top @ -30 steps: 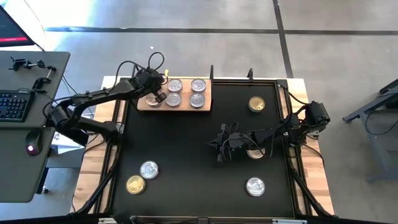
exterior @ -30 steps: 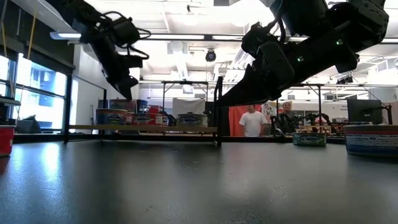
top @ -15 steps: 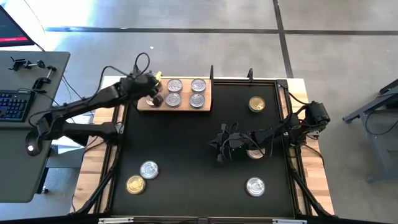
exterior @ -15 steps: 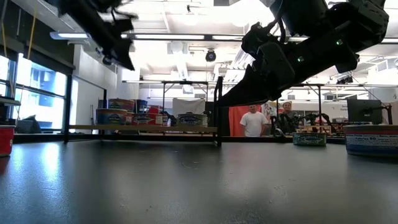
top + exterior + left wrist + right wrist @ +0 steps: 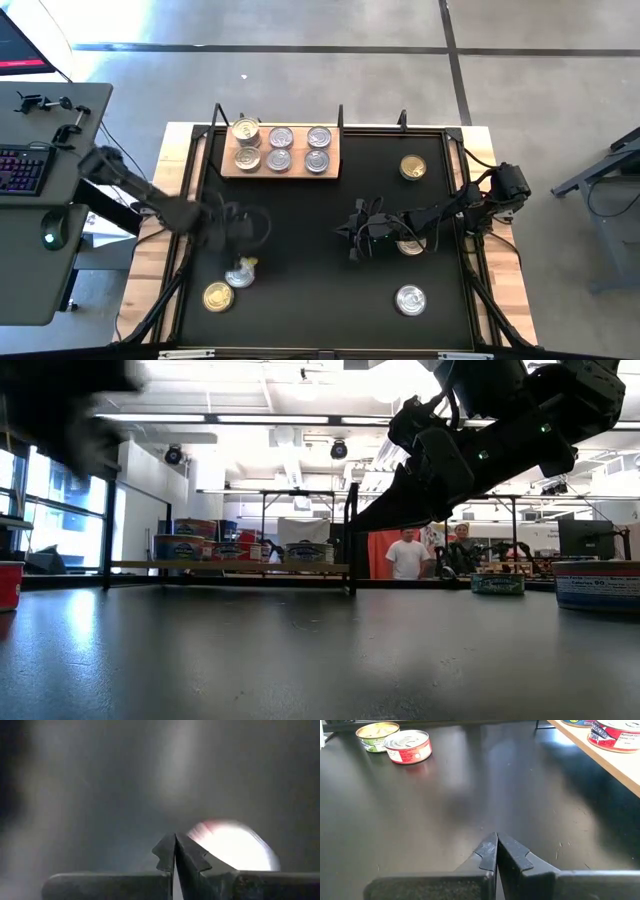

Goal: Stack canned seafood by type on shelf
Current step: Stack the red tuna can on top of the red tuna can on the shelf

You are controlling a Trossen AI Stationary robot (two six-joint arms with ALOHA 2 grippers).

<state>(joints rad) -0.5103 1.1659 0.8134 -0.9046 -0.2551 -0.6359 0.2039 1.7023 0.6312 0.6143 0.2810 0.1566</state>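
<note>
High view shows six tins (image 5: 281,149) on the shelf (image 5: 329,172); five wait on the surface (image 5: 320,300). Left gripper (image 5: 245,240), fingers pressed together and empty, has swung from the shelf toward the silver tin (image 5: 239,273). Right gripper (image 5: 352,238) stays shut mid-surface.

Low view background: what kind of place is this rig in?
Probably a robotics lab or workshop: ceiling strip lights, more work tables behind, people standing at them, and a desk with keyboard beside the table.
</note>
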